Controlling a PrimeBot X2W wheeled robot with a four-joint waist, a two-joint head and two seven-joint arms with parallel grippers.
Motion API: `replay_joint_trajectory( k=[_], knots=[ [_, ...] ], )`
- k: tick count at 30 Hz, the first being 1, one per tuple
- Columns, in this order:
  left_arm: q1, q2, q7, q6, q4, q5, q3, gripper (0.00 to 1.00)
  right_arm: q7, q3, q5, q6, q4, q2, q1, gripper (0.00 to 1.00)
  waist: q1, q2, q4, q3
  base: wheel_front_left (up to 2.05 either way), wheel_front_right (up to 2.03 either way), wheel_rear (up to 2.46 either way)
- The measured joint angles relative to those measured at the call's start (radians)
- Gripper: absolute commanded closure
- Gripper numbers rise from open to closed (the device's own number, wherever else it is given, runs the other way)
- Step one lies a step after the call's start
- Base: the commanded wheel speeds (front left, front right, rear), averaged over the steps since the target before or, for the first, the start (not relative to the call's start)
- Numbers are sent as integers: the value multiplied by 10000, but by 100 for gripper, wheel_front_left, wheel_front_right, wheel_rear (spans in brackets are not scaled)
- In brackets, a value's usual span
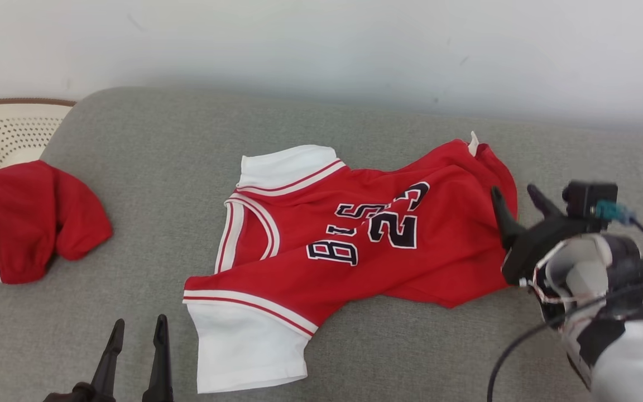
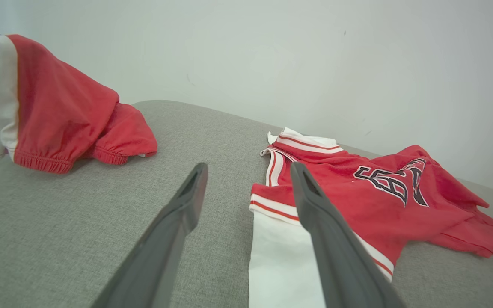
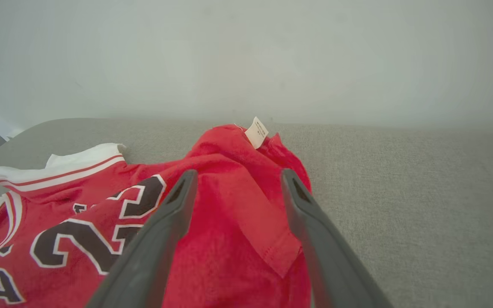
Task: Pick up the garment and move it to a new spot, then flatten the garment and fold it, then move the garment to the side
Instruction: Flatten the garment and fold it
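Note:
The garment (image 1: 355, 240) is a red jersey with white sleeves and the number 23, lying rumpled in the middle of the grey cushion. My right gripper (image 1: 517, 202) hovers open at its right hem, fingers spread and empty; in the right wrist view the jersey (image 3: 233, 205) lies under and between the spread fingers of the right gripper (image 3: 238, 182). My left gripper (image 1: 138, 329) stands open at the lower left, just left of the white sleeve. The left wrist view has the left gripper (image 2: 248, 173) with fingers apart over the cushion beside the jersey (image 2: 370, 201).
A second red and white piece of clothing (image 1: 25, 218) lies bunched at the cushion's left end, also in the left wrist view (image 2: 58, 111). A pale perforated basket (image 1: 9, 131) stands behind it. A white wall runs along the back. Bare grey cushion (image 1: 148, 167) surrounds the jersey.

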Motion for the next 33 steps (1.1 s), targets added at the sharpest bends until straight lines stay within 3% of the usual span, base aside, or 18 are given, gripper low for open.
replay_joint_trajectory(
  k=[12,29,30,33],
  knots=[
    [171,-2,0,2,-132,15,105,0,-259,-610,167,0,-1195,-337,2121,0,1,0,-308,-26,0,0,0],
    [164,0,0,-58,-46,-6,42,0,211,-1411,-188,0,-1858,282,3379,1,1,0,-13,-1,0,0,0],
    [164,0,0,-31,-23,-17,42,0,309,-1605,-485,0,-2048,418,3382,100,1,0,31,9,0,0,0],
    [164,0,0,-8,-2,-15,79,0,299,-1678,-769,0,-2178,408,3373,100,1,0,6,-23,0,0,0]
  ],
)
